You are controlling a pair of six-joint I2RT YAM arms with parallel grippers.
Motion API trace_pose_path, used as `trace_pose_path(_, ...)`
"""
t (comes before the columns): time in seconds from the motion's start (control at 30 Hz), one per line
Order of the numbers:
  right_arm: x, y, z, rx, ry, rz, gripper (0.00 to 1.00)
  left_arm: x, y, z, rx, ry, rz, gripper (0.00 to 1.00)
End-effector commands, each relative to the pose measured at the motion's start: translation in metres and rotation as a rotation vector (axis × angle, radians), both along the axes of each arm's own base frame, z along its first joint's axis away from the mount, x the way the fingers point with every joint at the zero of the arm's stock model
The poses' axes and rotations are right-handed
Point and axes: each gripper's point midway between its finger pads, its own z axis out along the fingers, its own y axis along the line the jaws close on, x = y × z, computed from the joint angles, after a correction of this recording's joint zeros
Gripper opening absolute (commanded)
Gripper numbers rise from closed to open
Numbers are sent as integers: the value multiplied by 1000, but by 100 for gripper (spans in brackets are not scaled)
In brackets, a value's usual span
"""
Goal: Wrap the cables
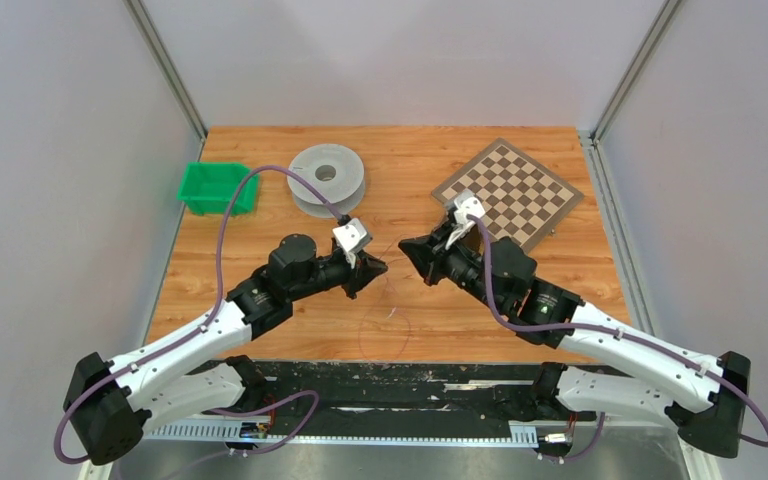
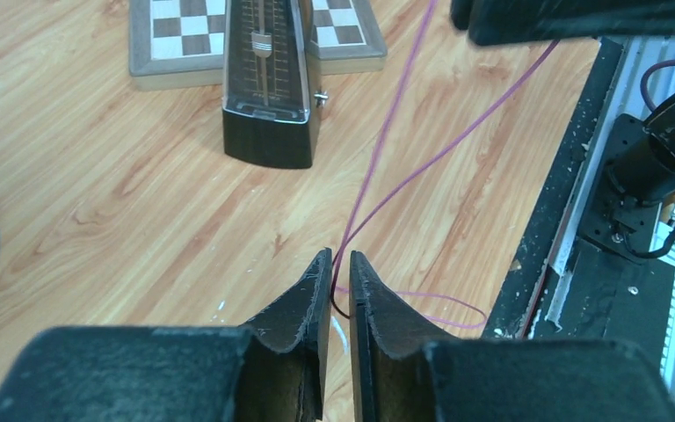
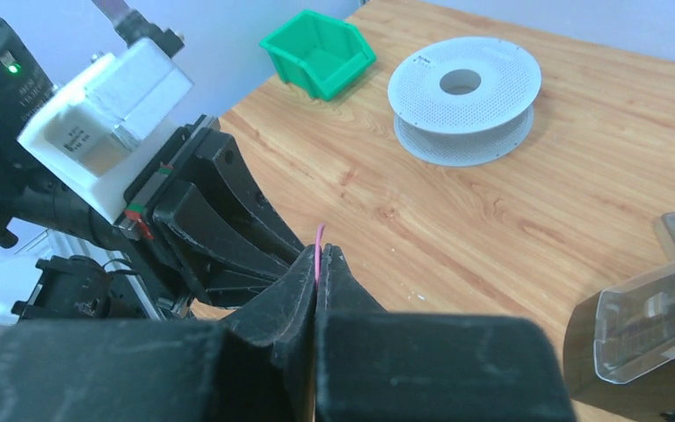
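Item: thin, floppy pink-purple wire (image 2: 359, 224), strung between my grippers above the wooden table (image 2: 141, 220), with slack looped below.
Right gripper (image 3: 319, 264): pinched on it.
Left gripper (image 2: 338, 268): jaws nearly together around it; whether it is clamped I cannot tell.
Step, as I judge it: forming a coil.
Next: carry a turn round, keeping tension.

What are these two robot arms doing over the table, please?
Both arms are working on one thin pink-purple wire. The right gripper is shut on it and the left gripper's jaws are nearly together around it, tips almost meeting above the wooden table. A slack loop of it lies near the front edge. The grey perforated plastic spool lies apart, no wire visibly on it.
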Motion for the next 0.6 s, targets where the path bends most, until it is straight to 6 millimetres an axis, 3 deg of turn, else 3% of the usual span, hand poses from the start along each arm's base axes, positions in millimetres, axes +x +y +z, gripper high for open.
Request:
trace_pose_path(0.0,4,-13,38,55,-83,-26,0,7,-1,11,-4,-57,16,20)
trace_pose_path(0.33,1,-34,31,25,-59,-30,0,12,11,-8,68,35,97,26)
trace_pose_path(0.57,-3,-40,19,-19,-48,-17,0,24,24,6,88,31,201,29)
